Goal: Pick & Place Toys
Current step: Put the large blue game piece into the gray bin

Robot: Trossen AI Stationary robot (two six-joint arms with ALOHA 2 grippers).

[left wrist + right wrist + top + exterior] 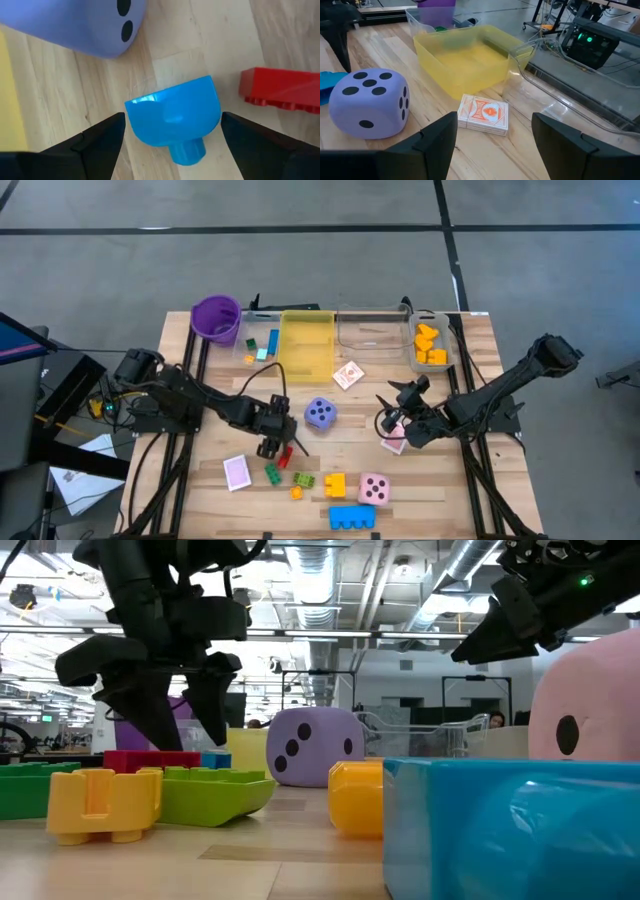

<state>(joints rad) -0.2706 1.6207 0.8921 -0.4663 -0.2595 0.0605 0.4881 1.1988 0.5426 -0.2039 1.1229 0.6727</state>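
Observation:
My left gripper (272, 444) points steeply down at the table's middle left, open. Its fingers stand on either side of a small blue plastic piece (172, 117) that lies on the wood, without touching it. A red brick (280, 87) lies beside it, and the purple die (320, 414) sits just beyond. My right gripper (495, 150) hovers open at the middle right with nothing between its fingers, facing a deck of cards (484, 114). A pink die (374, 488), blue brick (352, 517), yellow brick (335, 485), green bricks (304, 479) and a pink card (236, 472) lie near the front edge.
Along the far edge stand a purple cup (216, 318), a clear bin (258, 345) with small pieces, a yellow bin (307, 343), another clear bin (372, 330) and a bin with orange pieces (431, 345). A pink card (395, 443) lies under my right arm.

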